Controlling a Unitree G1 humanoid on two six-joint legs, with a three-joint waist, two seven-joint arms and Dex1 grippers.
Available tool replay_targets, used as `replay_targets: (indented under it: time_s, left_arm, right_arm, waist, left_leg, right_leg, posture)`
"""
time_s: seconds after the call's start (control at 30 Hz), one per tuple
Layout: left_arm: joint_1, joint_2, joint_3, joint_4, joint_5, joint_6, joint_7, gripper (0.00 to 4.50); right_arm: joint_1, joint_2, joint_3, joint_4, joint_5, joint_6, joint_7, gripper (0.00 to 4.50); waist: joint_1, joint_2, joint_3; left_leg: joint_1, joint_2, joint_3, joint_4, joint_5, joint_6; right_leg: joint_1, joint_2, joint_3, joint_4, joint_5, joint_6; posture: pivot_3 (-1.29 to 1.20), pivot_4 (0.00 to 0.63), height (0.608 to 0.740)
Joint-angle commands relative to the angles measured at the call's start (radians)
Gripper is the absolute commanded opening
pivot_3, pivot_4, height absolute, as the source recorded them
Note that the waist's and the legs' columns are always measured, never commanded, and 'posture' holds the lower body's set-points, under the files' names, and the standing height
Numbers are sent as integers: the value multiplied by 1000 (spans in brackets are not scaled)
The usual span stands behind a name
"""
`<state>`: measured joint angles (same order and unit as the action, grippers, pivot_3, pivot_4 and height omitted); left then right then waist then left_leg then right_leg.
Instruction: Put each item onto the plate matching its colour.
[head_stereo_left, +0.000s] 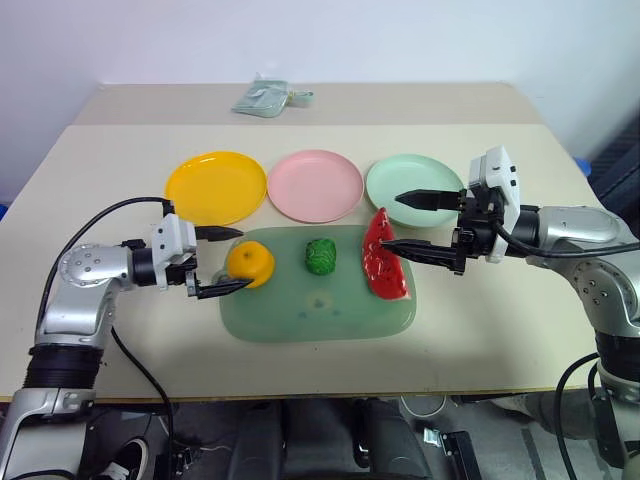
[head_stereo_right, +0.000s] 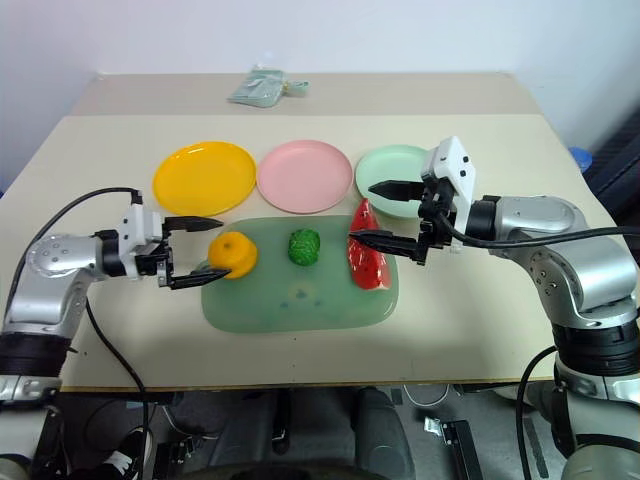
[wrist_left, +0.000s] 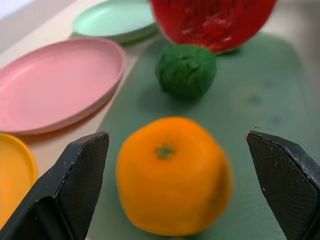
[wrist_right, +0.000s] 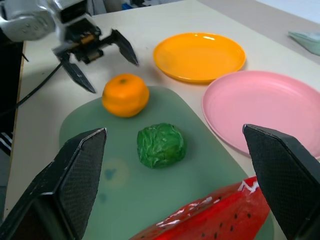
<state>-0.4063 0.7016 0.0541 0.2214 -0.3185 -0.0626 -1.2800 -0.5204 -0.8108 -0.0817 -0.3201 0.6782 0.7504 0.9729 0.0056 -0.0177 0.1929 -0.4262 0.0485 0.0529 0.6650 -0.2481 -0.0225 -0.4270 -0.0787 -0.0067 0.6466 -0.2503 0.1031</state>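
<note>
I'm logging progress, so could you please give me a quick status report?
Left gripper open around orange fruit. Right gripper open by watermelon wedge. All plates bare. Nothing blocking.

Left wrist view: watermelon wedge (wrist_left: 212, 22) cut off by the frame edge, rind out of frame; yellow-orange plate (wrist_left: 15, 175) shows as a sliver at the edge; orange fruit (wrist_left: 172, 175) blurred. Right wrist view: wedge again clipped, pink plate (wrist_right: 265, 107) runs off the side. Head views: pale crumpled item (head_stereo_left: 265, 97) at the surface's far edge, too small to identify.
</note>
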Motion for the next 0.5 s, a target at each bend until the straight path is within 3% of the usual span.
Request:
replay_targets:
  time_s: [0.03, 0.17, 0.3, 0.4, 0.5]
  left_arm:
    - [-13, -18, -30, 43, 48, -60, 22, 4500]
    - [-24, -34, -64, 119, 108, -123, 45, 4500]
    - [-32, -59, -42, 150, 72, -142, 58, 3498]
    - [-54, -84, 8, 126, -1, -81, 90, 3453]
    - [-116, -101, 42, 178, 21, -78, 191, 3453]
  right_arm:
    - [-14, -3, -14, -48, 9, -8, -10, 4444]
    - [-15, -6, -18, -53, 13, -4, -14, 4444]
    - [-11, -3, -15, -57, 11, -6, -20, 4500]
    - [-16, 8, -6, -50, 3, -16, -24, 4500]
    - [-30, 30, 3, -30, -17, -45, -35, 4500]
  waist:
    - [1, 0, 0]
    - [3, 0, 0]
    - [6, 0, 0]
    - [6, 0, 0]
    - [6, 0, 0]
  left_leg:
    - [0, 0, 0, 0, 0, 0]
    - [0, 0, 0, 0, 0, 0]
    - [0, 0, 0, 0, 0, 0]
    - [0, 0, 0, 0, 0, 0]
    - [0, 0, 0, 1, 0, 0]
  right_leg:
    - [0, 0, 0, 0, 0, 0]
    - [0, 0, 0, 0, 0, 0]
    - [0, 0, 0, 0, 0, 0]
    - [0, 0, 0, 0, 0, 0]
    - [0, 0, 0, 0, 0, 0]
  posture:
    - [0, 150, 740]
    - [0, 150, 740]
    - [0, 150, 740]
    - [0, 150, 740]
    - [0, 150, 740]
